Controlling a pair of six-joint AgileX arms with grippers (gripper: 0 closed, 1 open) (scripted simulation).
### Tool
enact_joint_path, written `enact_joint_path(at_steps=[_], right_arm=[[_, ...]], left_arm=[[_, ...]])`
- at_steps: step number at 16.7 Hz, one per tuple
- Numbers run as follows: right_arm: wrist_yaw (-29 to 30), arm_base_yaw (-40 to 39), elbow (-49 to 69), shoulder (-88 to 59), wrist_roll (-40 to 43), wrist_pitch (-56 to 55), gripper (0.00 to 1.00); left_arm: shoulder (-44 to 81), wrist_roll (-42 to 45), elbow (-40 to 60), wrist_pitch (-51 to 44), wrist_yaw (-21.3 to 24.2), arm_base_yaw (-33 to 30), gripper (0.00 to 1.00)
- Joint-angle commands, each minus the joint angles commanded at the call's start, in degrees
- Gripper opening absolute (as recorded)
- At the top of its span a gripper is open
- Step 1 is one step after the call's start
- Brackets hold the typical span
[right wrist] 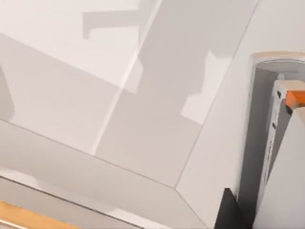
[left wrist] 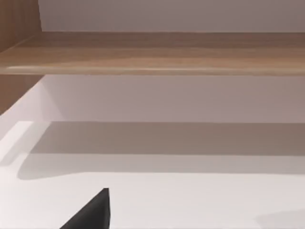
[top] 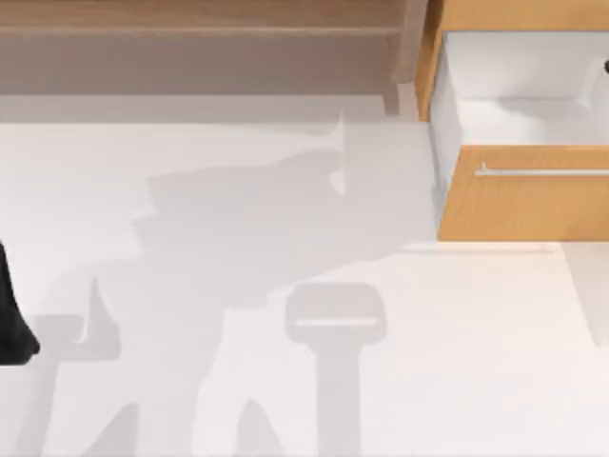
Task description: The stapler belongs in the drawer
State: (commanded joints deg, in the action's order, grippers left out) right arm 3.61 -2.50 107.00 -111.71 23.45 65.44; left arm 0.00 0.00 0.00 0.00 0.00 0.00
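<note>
there, stapler (right wrist: 276, 143) held over open drawer (top: 533, 205)

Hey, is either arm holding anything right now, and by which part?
The right tool seems to hold the stapler over the open drawer; which part it grips cannot be told. The left tool, at the table's left, holds nothing.

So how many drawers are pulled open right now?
1: the drawer at the table's back right, pulled out, white inside, silver bar handle in front. More could lie past the top view's right edge.
</note>
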Motion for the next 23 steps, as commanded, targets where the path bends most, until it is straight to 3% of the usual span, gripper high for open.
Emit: enact_joint_path(at_steps=[4,10,23], right_arm=[[-1.0,-3.9,14.6,-15.8,-14.4,5.4,0.00],[-2.4,-5.6,23.8,-31.3,-31.0,13.1,0.00],[-2.7,-5.5,22.3,-32.3,-32.6,12.0,0.00]], left_arm=[[0.0,0.0,0.0,0.0,0.0,0.0,1.00],[0.0,0.0,0.0,0.0,0.0,0.0,1.00],[0.0,0.0,0.0,0.0,0.0,0.0,1.00]])
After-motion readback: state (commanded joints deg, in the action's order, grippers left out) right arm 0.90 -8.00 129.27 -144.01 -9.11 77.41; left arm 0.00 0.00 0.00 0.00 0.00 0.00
